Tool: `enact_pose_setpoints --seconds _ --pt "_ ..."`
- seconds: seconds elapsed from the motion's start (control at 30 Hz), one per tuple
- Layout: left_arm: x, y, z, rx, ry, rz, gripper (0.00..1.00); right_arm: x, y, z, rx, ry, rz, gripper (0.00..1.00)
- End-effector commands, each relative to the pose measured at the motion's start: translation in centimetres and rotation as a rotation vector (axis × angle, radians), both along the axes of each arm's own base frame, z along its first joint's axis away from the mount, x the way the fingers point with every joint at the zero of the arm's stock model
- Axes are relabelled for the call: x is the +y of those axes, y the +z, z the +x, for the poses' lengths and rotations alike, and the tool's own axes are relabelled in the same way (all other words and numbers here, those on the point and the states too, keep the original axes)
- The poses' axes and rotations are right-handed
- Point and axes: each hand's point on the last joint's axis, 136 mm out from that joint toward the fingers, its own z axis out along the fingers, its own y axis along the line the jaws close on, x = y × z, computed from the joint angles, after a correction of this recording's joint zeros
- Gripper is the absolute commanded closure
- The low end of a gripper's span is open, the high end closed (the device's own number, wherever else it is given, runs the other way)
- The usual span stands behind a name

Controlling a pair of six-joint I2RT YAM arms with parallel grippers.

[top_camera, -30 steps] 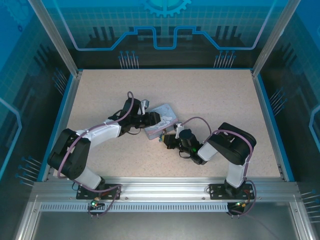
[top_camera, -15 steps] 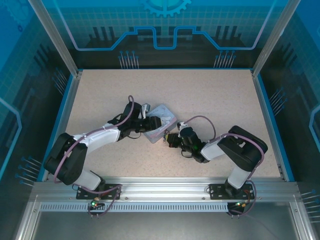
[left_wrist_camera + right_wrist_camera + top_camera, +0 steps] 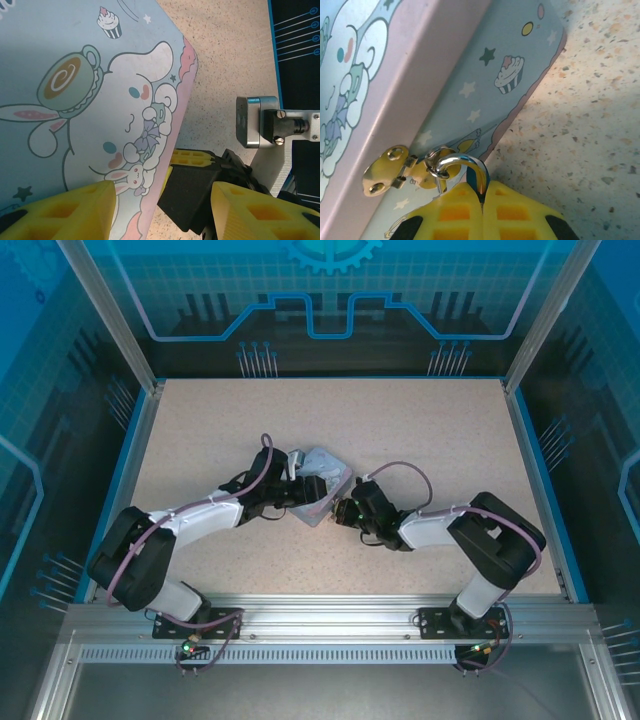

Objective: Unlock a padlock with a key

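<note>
The padlock (image 3: 478, 176) shows as a sliver of blue body with a chrome shackle hooked through the ring of the gold hasp (image 3: 387, 170) on the pale blue cartoon tin (image 3: 470, 75). My right gripper (image 3: 483, 195) is shut on the padlock's body, its yellow fingers pressed together. In the top view the right gripper (image 3: 343, 510) meets the tin (image 3: 322, 483) from the right. My left gripper (image 3: 162, 192) is open, one finger over the tin's lid (image 3: 75, 100), the other beyond the tin's edge, with the right gripper's black finger between them. The key is hidden.
The tin lies mid-table on the speckled tabletop (image 3: 420, 430), between both arms. Blue rails and glass walls ring the table. Open tabletop lies behind and to both sides of the tin.
The right gripper has edged slightly right and up the table with the padlock, and the tin has turned and shifted slightly. The left gripper has edged slightly toward the near side of the table.
</note>
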Motion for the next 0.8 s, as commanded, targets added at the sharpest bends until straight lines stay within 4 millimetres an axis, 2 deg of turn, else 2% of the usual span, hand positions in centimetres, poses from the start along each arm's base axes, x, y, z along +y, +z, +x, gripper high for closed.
enact_pose_setpoints --seconds 0.0,0.2,0.4,0.63,0.77 --pt "2.5 -5.7 -2.8 0.171 0.041 0.135 0.45 -5.7 -3.0 -0.5 0.083 -0.125 -0.178 0.96" --pt "2.3 -6.7 -3.2 0.187 0.035 0.143 0.45 -7.0 -1.5 0.9 0.105 -0.189 -0.248 0.95" --pt "1.7 -7.6 -3.7 0.198 0.020 0.152 0.45 -7.9 -0.8 1.7 0.133 -0.219 -0.328 0.96" --pt "1.6 -8.7 -4.0 0.218 0.018 0.161 0.45 -8.0 -0.3 3.0 0.103 -0.209 -0.303 0.96" --pt "1.7 -9.2 -4.2 0.228 0.022 0.163 0.45 -8.8 0.4 3.7 0.083 -0.232 -0.308 0.96"
